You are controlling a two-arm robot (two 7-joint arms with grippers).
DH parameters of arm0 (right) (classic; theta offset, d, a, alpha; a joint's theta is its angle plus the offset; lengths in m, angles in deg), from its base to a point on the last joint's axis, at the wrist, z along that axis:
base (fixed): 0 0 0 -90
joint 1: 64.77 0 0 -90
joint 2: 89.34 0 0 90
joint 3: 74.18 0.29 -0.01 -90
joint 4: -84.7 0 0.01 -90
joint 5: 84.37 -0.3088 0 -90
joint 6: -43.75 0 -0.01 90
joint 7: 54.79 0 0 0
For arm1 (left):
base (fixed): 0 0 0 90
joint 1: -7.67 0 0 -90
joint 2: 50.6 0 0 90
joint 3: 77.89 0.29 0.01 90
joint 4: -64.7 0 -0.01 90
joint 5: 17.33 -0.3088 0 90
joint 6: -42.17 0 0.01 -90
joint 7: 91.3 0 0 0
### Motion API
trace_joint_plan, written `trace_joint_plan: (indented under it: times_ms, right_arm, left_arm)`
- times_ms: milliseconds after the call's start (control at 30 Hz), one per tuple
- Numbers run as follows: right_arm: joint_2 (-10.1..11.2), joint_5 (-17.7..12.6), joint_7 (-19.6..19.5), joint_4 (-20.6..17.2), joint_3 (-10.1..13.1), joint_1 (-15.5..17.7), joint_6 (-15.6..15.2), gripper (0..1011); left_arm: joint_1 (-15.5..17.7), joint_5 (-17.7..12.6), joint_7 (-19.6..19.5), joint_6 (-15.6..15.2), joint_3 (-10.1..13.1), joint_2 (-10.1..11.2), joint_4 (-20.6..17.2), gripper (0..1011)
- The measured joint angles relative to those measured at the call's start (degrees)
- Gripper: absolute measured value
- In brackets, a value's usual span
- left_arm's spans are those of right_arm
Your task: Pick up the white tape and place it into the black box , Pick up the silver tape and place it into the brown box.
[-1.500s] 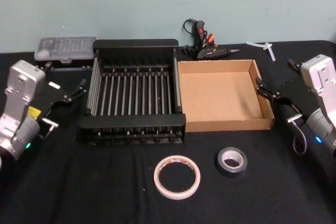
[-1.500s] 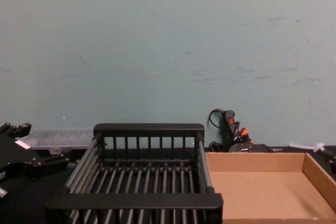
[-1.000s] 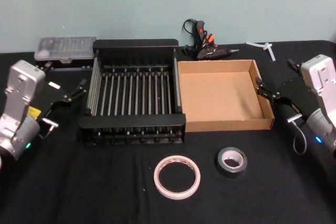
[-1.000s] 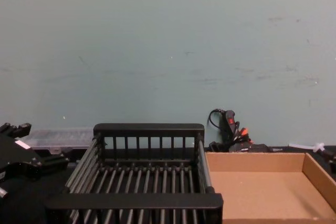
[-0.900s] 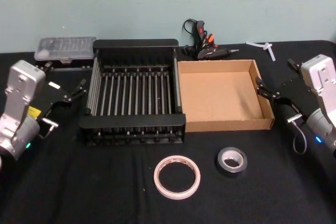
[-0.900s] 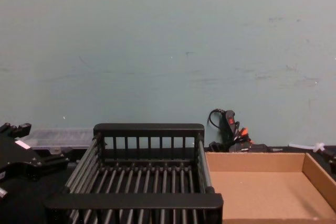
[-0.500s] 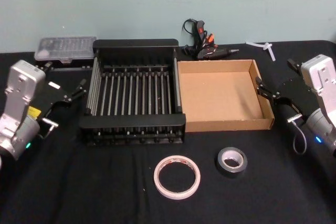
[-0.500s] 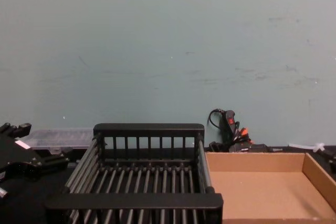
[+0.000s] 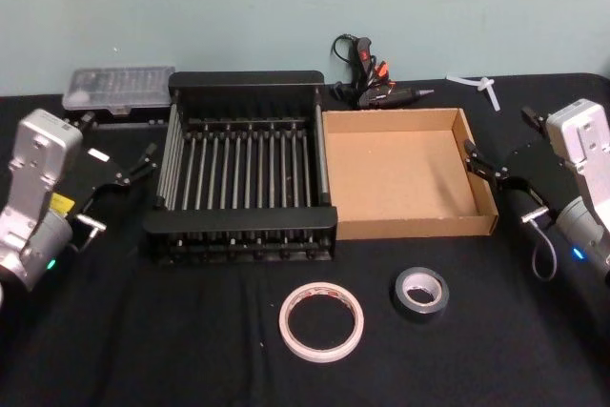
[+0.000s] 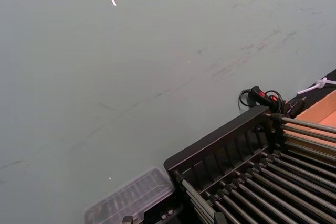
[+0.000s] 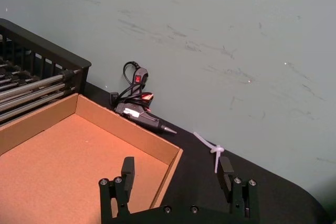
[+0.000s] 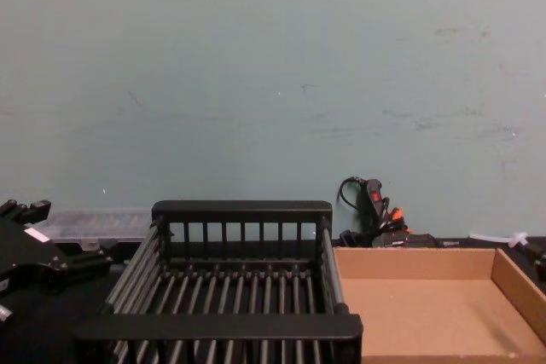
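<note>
A workshop or lab: a black-draped surface (image 9: pixel 114 350) against a scuffed teal wall (image 12: pixel 273 83), with a glue gun (image 9: pixel 367 73) and a clear parts case (image 9: pixel 118 88).

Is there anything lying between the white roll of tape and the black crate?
No. In the head view, bare black tablecloth separates the white tape from the black box.

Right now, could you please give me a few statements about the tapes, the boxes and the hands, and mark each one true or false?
1. The white tape lies inside the black box. False: it lies on the table, nearer the robot than the box.
2. The silver tape lies to the right of the white tape. True.
3. The brown box holds a tape. False: it is empty.
4. The right hand is open. True.
5. The left hand holds the white tape. False: it sits left of the black box, holding nothing.
</note>
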Motion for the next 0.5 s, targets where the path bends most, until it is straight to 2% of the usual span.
trace_joint_plan:
  times_ms: [300, 500]
  right_arm:
    - [0.0, 0.0, 0.0, 0.0, 0.0, 0.0, 0.0, 1000]
    - [-0.64, -0.65, 1.13, -0.65, 1.26, 0.55, -0.15, 1000]
  left_arm:
    - [0.0, 0.0, 0.0, 0.0, 0.0, 0.0, 0.0, 1001]
    - [0.0, 0.0, 0.0, 0.0, 0.0, 0.0, 0.0, 1001]
